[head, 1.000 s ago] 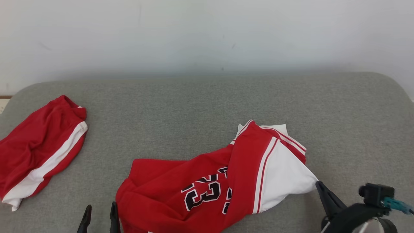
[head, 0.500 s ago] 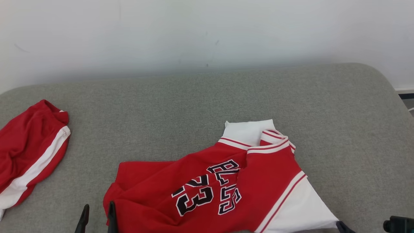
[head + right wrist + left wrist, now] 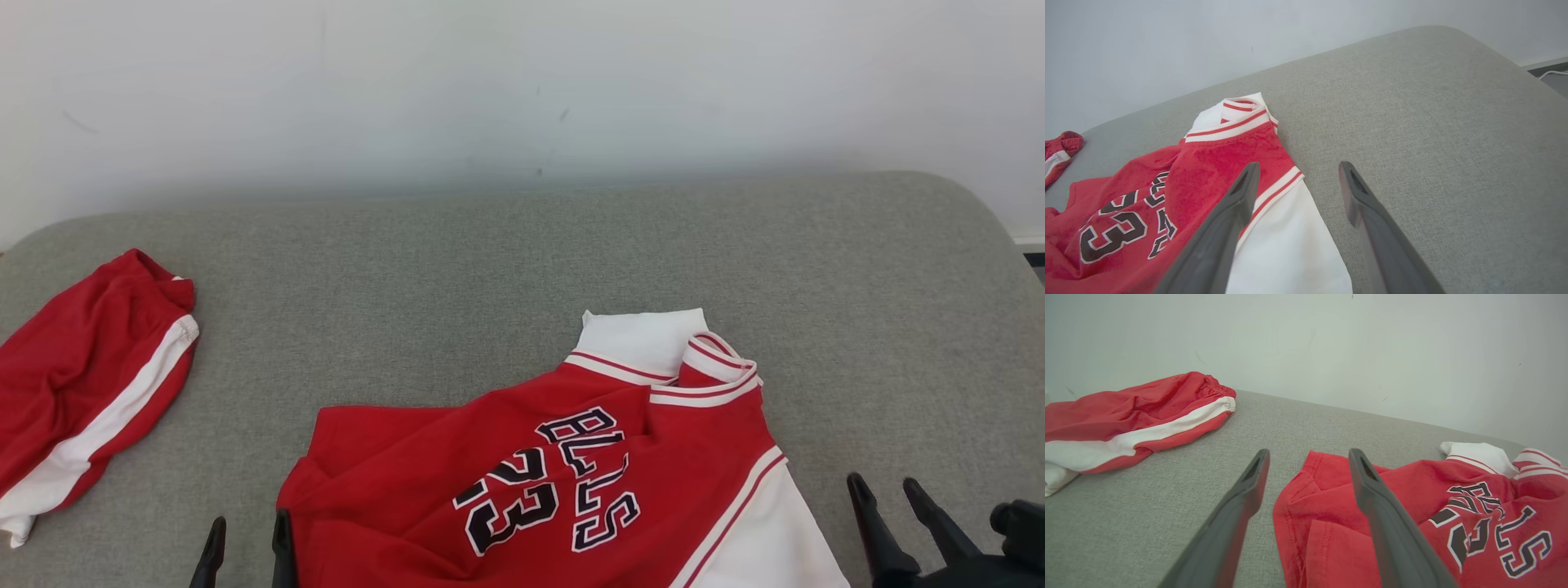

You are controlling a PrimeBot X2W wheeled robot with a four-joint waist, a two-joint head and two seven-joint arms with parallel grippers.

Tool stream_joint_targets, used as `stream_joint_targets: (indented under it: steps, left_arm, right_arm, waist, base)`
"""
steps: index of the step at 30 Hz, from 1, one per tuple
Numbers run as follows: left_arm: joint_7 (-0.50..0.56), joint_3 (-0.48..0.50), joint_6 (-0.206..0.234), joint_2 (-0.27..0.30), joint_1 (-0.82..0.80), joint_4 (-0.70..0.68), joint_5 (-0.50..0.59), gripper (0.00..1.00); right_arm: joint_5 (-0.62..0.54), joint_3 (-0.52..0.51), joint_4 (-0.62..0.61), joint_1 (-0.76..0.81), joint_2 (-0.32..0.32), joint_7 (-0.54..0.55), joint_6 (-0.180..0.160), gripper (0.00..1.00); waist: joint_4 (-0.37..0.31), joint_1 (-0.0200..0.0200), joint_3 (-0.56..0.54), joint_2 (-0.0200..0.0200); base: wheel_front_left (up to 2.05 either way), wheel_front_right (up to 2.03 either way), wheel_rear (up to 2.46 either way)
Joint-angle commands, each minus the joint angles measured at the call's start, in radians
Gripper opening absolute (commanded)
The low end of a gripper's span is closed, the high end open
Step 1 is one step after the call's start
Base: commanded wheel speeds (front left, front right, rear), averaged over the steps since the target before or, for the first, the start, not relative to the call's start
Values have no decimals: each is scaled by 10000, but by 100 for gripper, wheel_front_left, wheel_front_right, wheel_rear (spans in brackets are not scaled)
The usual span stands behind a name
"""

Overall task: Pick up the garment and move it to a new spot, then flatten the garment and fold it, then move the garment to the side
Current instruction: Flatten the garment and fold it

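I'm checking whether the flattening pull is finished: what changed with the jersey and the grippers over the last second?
The right gripper pulled the white sleeve of the jersey toward the robot's right, unfolding the flipped-over part so the lettering shows. It then let go, and its jaws now stand open next to the sleeve. The left gripper stayed open at the hem; the red shorts stayed put.

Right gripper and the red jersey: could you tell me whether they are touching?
Apart. The head view shows grey cushion between the open right gripper and the jersey's white sleeve.
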Motion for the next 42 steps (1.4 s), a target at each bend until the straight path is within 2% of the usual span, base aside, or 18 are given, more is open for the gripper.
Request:
stream_joint_targets:
  steps: [1,13,21,27,37,42]
  left_arm:
    - [-43,43,-9,4,84,1,-35,100]
    - [-43,184,-273,4,-261,224,278,100]
    - [-43,35,-665,131,-824,802,474,100]
    - [338,-219,-1229,609,-2180,2231,362,100]
    - [724,-528,-1630,1154,-4171,4446,171,100]
    - [760,-702,-1727,1466,-5158,6010,84,100]
  right_arm:
    - [-85,97,-38,-137,24,-166,1,100]
    - [-1053,1422,262,-1169,-155,-2344,1,100]
    - [-1320,1887,853,-1416,-10,-2783,1,100]
    - [-1400,2069,1040,-1720,-32,-2877,1,100]
    - [-1519,2245,1328,-2175,88,-3036,1,100]
    - [-1634,2308,1505,-2419,179,-3164,1,100]
  waist:
    - [66,0,-25,0]
    - [271,0,-30,0]
    - [307,0,7,0]
    - [128,0,326,0]
    - [-483,0,982,0]
    - [-927,0,1337,0]
  base:
    - [0,0,0]
    - [0,0,0]
    - [0,0,0]
    - [0,0,0]
    - [0,0,0]
    - [0,0,0]
